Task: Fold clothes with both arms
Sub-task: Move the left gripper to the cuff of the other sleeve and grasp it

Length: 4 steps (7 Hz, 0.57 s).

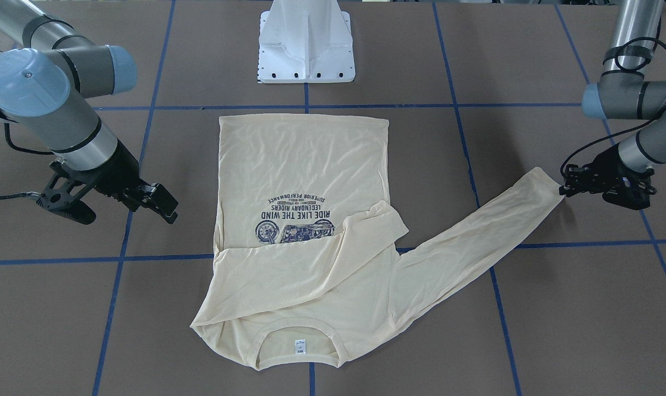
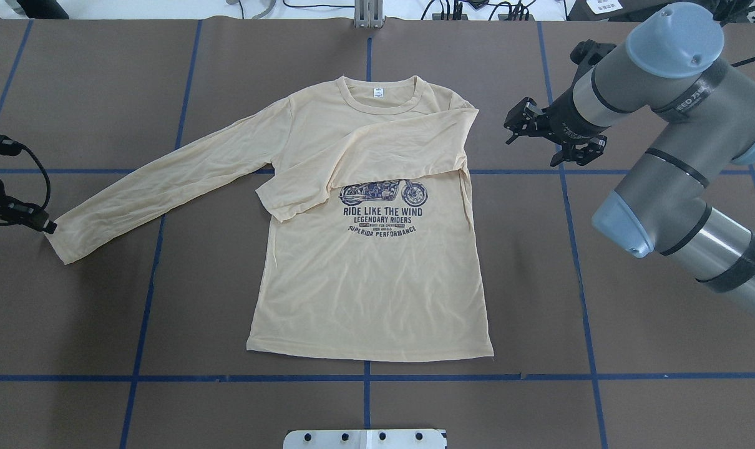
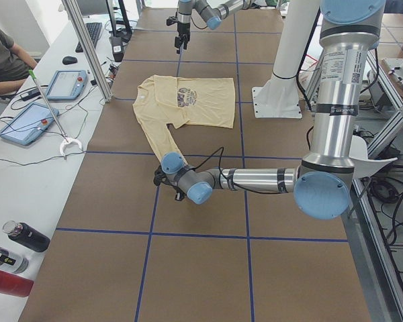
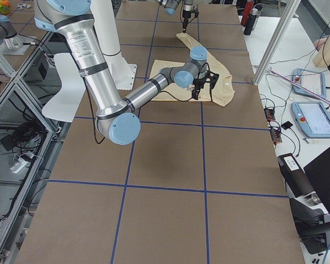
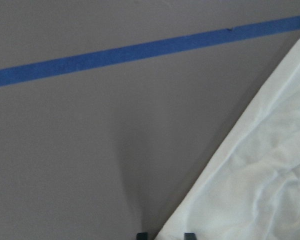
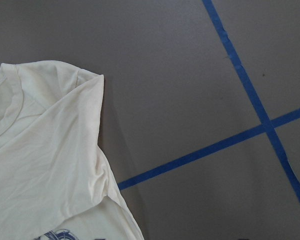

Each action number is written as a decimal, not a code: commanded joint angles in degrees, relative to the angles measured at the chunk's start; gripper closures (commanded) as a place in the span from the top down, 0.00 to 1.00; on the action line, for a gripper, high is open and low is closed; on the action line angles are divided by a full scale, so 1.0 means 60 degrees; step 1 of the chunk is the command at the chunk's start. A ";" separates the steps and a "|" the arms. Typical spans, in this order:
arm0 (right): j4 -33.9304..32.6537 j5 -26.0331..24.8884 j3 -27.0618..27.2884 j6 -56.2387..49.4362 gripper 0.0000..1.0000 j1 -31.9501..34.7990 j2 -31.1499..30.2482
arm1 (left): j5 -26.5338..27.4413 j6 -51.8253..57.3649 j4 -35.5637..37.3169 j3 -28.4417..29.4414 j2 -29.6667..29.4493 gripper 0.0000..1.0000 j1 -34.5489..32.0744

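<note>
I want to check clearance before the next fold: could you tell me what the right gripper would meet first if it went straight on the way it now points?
Unclear, either the T-shirt or the table top: the right gripper is by the T-shirt's folded-over shoulder, but which of the two it would meet first can't be told.

T-shirt (image 2: 365,274) flat mid-table (image 2: 602,312); left claw (image 1: 565,184) at outstretched cuff (image 1: 547,184).

Near arm (image 4: 93,82) reaches over the cream shirt (image 4: 220,91).

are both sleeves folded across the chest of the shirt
No, only one sleeve lies folded over the shirt; the other sleeve stretches out flat toward the left end effector at its cuff.
</note>
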 commanded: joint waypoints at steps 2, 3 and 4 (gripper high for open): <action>0.0014 0.0062 0.0002 0.0008 0.91 0.0000 0.0033 | -0.0029 -0.0008 0.0084 -0.0300 0.0014 0.00 -0.0014; 0.0000 0.0077 0.0002 0.0008 0.90 0.0014 0.0019 | -0.0246 -0.0051 0.0157 -0.0839 0.0101 0.00 -0.0043; 0.0000 0.0092 0.0016 0.0008 0.90 0.0058 -0.0010 | -0.0770 -0.0182 0.0346 -0.1628 0.0175 0.00 -0.0101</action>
